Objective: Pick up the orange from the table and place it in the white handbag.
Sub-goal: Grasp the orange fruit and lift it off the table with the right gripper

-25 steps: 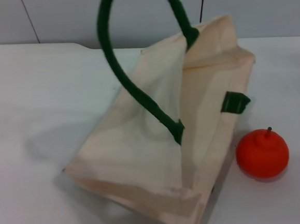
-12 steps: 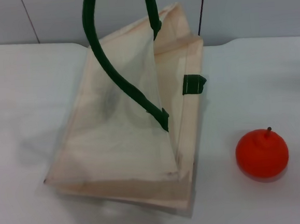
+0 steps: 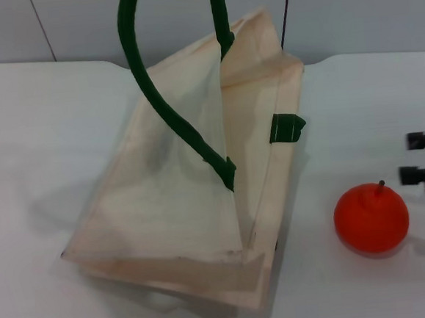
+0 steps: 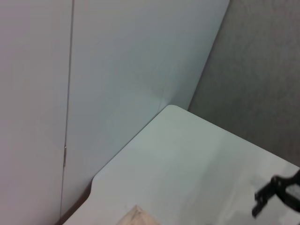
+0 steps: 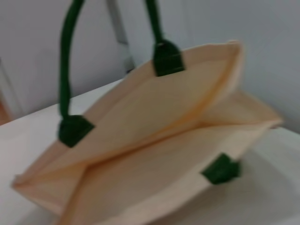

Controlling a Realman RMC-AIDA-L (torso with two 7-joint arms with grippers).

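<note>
The right claw (image 3: 424, 158) has just come into view at the right edge, with its two dark fingers apart and nothing between them, close to the orange (image 3: 371, 218), so I think the grab comes next. The orange sits on the white bench (image 3: 42, 143) well apart from the white handbag (image 3: 201, 197), which has shifted a little. The bag's green handle (image 3: 166, 111) is pulled up out of view, so I cannot see the left claw
</note>
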